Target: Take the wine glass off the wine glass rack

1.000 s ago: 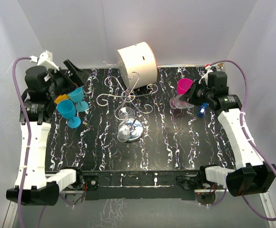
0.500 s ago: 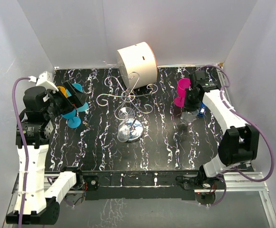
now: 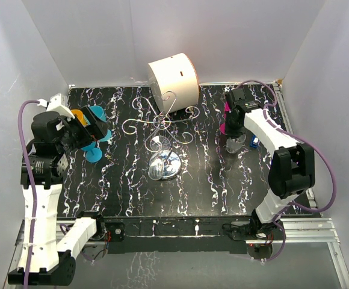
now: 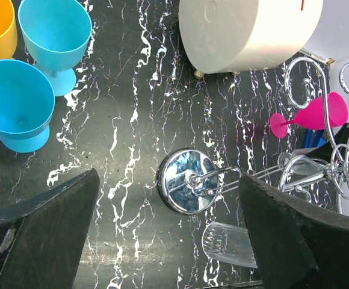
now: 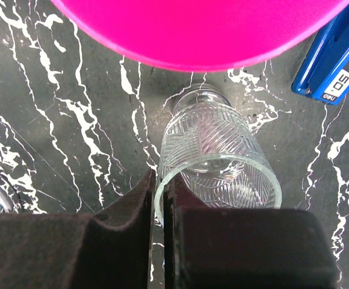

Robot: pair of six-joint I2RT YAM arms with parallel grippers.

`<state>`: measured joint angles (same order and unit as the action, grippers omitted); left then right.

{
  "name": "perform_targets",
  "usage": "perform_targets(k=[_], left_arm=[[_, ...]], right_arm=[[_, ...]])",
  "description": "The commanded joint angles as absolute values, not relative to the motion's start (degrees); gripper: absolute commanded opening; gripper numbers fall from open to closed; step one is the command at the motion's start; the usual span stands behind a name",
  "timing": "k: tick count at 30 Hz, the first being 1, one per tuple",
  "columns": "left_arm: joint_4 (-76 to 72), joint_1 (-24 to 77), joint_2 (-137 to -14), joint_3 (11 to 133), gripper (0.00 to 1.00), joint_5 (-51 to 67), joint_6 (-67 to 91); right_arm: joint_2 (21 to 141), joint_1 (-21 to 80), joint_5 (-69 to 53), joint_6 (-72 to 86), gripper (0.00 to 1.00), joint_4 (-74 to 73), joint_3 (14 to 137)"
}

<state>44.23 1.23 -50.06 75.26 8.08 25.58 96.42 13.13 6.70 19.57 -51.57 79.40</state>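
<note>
Pinching upright wine glass (image 5: 213, 156) by the rim with right claw (image 5: 160, 198), well right of wine glass rack (image 3: 162, 129), with left claw (image 4: 168, 176) spread.

Centre frame: wine glass rack (image 3: 162, 129) on table, drum (image 3: 173, 78) just behind, upper centre. Left of frame: goblet cluster (image 3: 92, 155). Right of rack: ribbed glass (image 3: 235, 143), lone goblet (image 3: 223, 127) just behind it, stapler (image 3: 254, 142) just right.
</note>
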Motion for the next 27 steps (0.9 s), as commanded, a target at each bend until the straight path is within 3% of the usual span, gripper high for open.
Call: perform_targets(k=[1, 13, 18, 22, 27], left_arm=[[44.3, 1.1, -50.1, 77.2, 0.99, 8.3, 25.0], [43.3, 1.2, -52.2, 80.8, 0.99, 14.2, 28.7], [43.5, 2.9, -55.6, 87.8, 0.99, 16.2, 27.0], [42.1, 7.8, -58.5, 95.1, 0.98, 20.3, 21.1], [41.0, 15.7, -59.8, 98.6, 0.89, 32.6, 13.2]], right_arm=[[95.7, 13.4, 9.5, 19.3, 0.04, -46.9, 81.3], [95.3, 13.4, 8.3, 18.5, 0.18, -46.3, 81.5], [94.7, 13.4, 8.2, 17.9, 0.24, -47.6, 83.4], [91.4, 13.3, 7.1, 17.5, 0.38, -47.8, 85.1], [83.2, 13.4, 3.7, 16.5, 0.6, -42.2, 83.3]])
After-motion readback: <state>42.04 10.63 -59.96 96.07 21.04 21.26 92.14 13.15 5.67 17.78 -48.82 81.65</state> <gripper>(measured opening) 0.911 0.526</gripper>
